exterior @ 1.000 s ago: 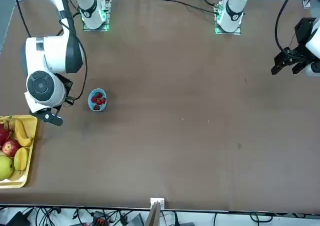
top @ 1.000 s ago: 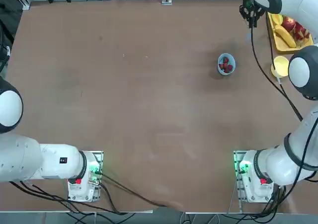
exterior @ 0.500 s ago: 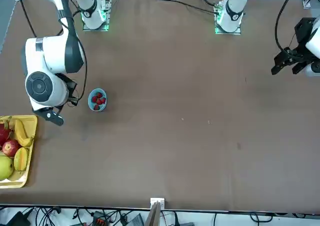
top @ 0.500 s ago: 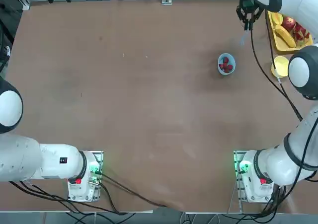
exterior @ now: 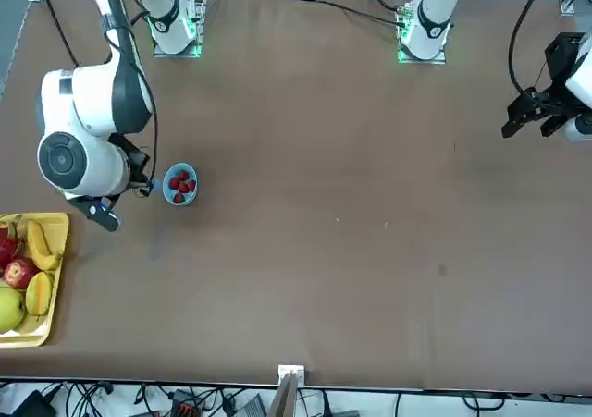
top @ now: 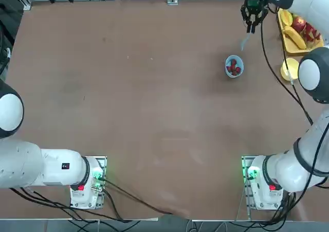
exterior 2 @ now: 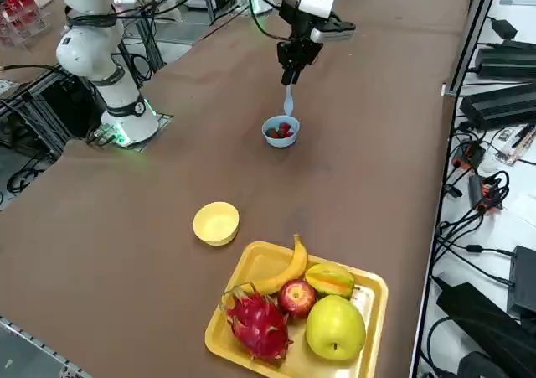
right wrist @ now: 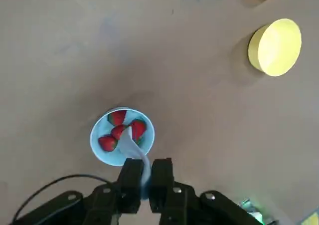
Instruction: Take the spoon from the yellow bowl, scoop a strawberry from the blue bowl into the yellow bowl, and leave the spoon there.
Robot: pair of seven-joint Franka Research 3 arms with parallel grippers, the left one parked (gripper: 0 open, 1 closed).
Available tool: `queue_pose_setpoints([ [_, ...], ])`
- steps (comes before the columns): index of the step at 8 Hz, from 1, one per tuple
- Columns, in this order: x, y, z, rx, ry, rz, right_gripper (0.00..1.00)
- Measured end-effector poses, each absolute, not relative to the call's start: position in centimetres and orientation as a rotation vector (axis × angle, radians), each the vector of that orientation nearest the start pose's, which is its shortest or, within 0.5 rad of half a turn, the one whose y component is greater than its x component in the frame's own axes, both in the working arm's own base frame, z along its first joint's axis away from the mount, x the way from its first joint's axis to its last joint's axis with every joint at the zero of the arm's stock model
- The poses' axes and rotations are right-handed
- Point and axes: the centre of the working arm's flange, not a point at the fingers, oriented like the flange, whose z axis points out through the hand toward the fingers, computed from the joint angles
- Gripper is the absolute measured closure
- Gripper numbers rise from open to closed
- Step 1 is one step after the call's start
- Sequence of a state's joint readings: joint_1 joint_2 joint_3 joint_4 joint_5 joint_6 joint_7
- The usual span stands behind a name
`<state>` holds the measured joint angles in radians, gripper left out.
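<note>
The right gripper point(right wrist: 145, 177) hangs above the table, jaws pinched on the handle of the spoon point(right wrist: 133, 150); the spoon's bowl points down and away from the fingers. From the wrist camera the spoon's tip lines up over the blue bowl point(right wrist: 99, 135), which holds four strawberries point(right wrist: 137, 128). The side camera shows the spoon point(exterior 2: 288, 101) clearly above the bowl's rim point(exterior 2: 270, 137), not yet in it. The yellow bowl point(exterior 2: 216, 224) sits empty well apart, nearer the tray point(exterior 2: 368, 298) of fruit at the table's right far end.

The spoon looks like thin, light plastic: stiff enough to lift a berry, though smooth, so it could twist between the fingers if pushed hard against the bowl's wall. The hold near the handle's end gives reach but little leverage, so a gentle, shallow scoop seems wise. The blue bowl is small and probably light; a sideways shove from the spoon could slide or tip it. Strawberries are soft and rounded, likely to roll off a shallow spoon, so the carry to the yellow bowl should stay level.
</note>
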<state>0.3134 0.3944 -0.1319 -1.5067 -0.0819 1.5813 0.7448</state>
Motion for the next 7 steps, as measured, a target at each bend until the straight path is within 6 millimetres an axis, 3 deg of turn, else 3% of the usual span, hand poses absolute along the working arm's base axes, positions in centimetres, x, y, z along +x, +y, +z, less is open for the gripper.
queue_pose_setpoints([
  [3, 62.5, 11.6, 42.6, -3.226, 0.984, 0.36, 0.89],
  [7, 60.8, 10.7, 43.0, -3.148, 1.077, 0.224, 0.89],
])
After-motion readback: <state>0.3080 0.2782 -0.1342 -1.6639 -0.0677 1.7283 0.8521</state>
